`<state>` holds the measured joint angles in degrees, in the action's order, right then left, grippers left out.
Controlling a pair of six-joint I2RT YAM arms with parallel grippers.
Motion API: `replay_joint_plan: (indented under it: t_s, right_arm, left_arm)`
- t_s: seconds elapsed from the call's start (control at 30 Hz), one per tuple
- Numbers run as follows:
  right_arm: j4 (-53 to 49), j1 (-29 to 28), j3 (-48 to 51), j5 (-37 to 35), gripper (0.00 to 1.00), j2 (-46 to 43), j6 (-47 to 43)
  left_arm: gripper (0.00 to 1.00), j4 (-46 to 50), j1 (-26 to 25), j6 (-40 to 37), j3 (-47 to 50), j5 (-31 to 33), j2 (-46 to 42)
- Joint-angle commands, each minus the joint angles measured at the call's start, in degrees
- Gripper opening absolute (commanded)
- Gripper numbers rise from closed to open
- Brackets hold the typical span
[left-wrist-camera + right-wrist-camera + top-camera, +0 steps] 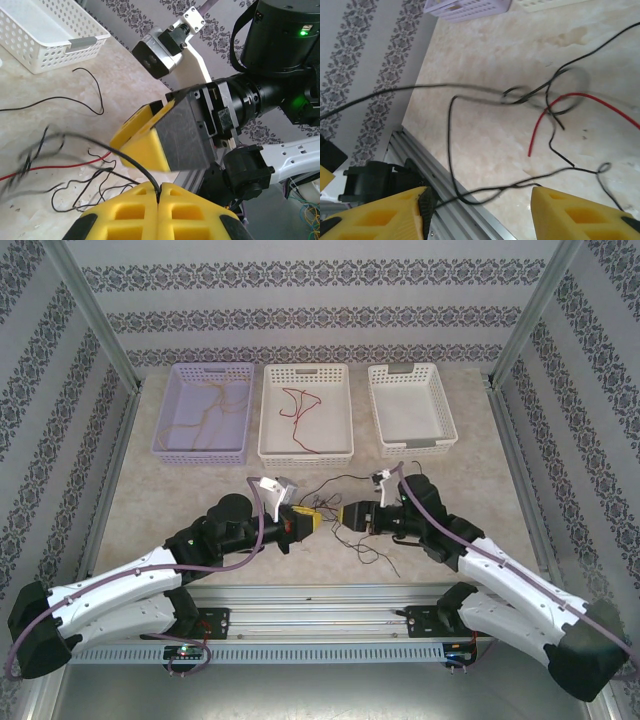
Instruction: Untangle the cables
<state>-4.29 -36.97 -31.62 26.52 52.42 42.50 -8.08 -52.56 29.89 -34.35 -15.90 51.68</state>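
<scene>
A loose tangle of thin black cables [362, 536] lies on the table in front of both arms, with a red cable [555, 117] threaded through it. My left gripper [160, 192] is shut on one black cable [131, 162], which runs from between the yellow fingertips out to the tangle. My right gripper [477, 212] is open well above the middle of the table. Black strands [520, 181] cross the gap between its yellow fingers [580, 215]. In the top view the left gripper [305, 523] and right gripper [343, 515] face each other almost tip to tip.
Three baskets stand at the back: a purple one [236, 445] holding a yellow-tan cable [205, 405], a white middle one [268, 410] holding a red cable [300, 418], and a white right one [440, 410]. An aluminium rail [455, 197] runs along the near table edge.
</scene>
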Motion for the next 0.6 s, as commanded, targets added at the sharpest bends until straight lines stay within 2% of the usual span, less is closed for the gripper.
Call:
replay_joint_plan:
  t_s: [0.0, 0.17, 0.37, 0.57]
  right_arm:
    - [5.2, -0.4, -0.2, 0.0, 0.54, 1.3, -0.5]
    - [3.3, -0.4, -1.0, -2.0, 0.50, 1.1, -2.7]
    - [7.6, -1.1, -0.3, 0.9, 0.48, 3.1, -1.4]
    - [9.0, -2.1, -0.8, 0.0, 0.48, 5.2, -2.3]
  left_arm:
    - [0.00, 1.1, -0.7, -1.1, -1.6, -1.1, -0.7]
    - [0.00, 2.0, -0.7, -1.3, -1.6, -1.8, -1.0]
    - [0.00, 1.7, -0.7, -1.2, -1.7, -2.2, -0.7]
    - [0.00, 1.5, -0.7, -1.0, -2.2, -3.9, -0.1]
